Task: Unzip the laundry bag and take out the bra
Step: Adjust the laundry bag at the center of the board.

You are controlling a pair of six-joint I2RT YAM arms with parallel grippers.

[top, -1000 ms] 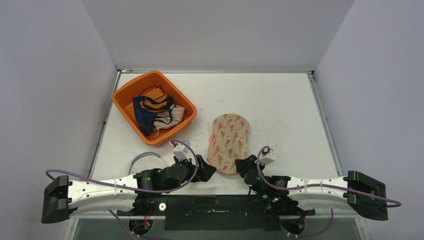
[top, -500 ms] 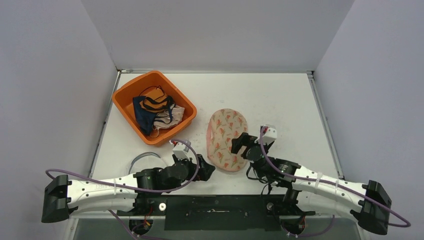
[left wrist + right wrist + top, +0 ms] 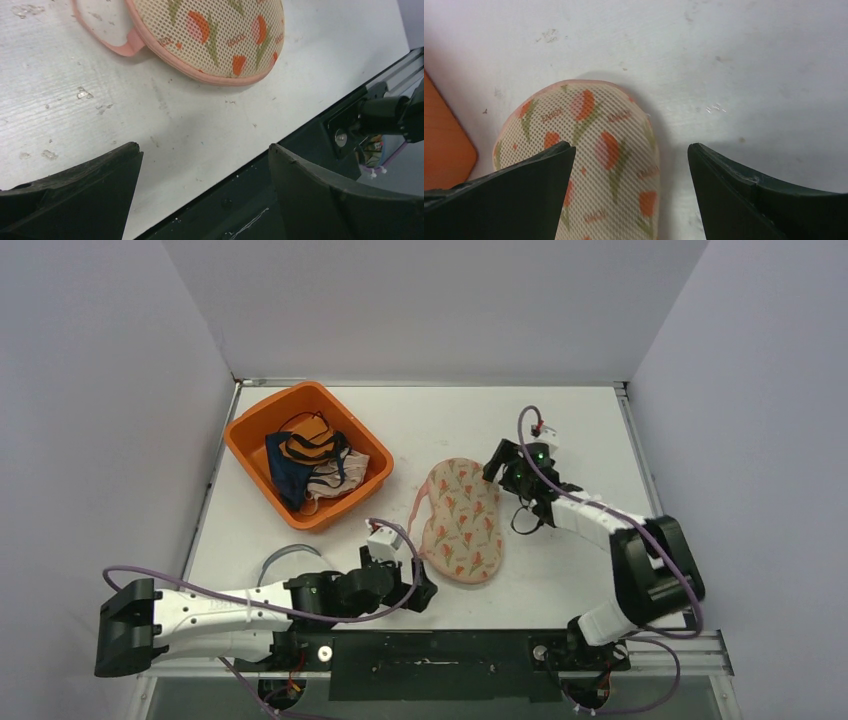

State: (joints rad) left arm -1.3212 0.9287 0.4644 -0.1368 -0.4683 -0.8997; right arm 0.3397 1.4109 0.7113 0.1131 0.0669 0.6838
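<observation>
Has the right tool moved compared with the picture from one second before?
Yes. The right tool went away from the black base rail, from the near end of the laundry bag to its far end.

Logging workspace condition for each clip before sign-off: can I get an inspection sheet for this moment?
Surface: white table, scuffed and speckled.
Job's things: mesh laundry bag, tulip print, lying flat; zip and contents cannot be told.
Clutter: orange basin holding bundled garments; thin pale loop by the left arm.
Grippers: left gripper open, short of the bag's near end; right gripper open, above its far end; both empty.
Cables: purple cables along both arms.
Surroundings: plain pale walls on three sides.
</observation>
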